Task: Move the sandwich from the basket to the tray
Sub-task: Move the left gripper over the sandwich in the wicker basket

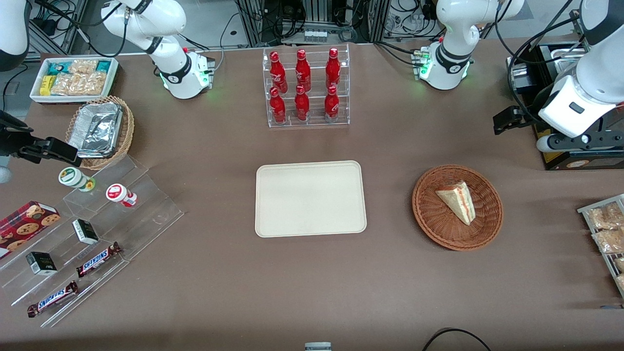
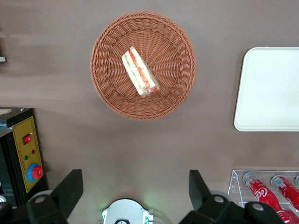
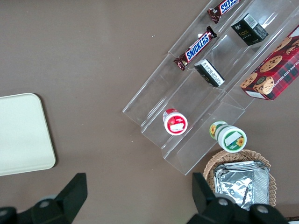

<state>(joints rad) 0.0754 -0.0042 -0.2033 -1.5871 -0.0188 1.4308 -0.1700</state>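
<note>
The sandwich [image 1: 457, 201], a pale wrapped wedge with red and yellowish filling, lies in the round reddish-brown basket [image 1: 438, 230] toward the working arm's end of the table. In the left wrist view the sandwich [image 2: 140, 72] rests near the middle of the basket [image 2: 110, 91]. The cream tray [image 1: 310, 199] lies bare at the table's middle, beside the basket; its edge also shows as the tray [image 2: 268, 88]. My gripper [image 1: 508, 120] hangs high above the table, farther from the front camera than the basket and off toward the working arm's end. The gripper [image 2: 135, 186] is open and holds nothing.
A clear rack of red bottles [image 1: 304, 87] stands farther from the front camera than the tray. A black control box [image 1: 560, 146] sits under the working arm. A wire rack of snack bags [image 1: 607, 229] stands at the table edge. Acrylic steps with snacks [image 1: 97, 229] lie toward the parked arm's end.
</note>
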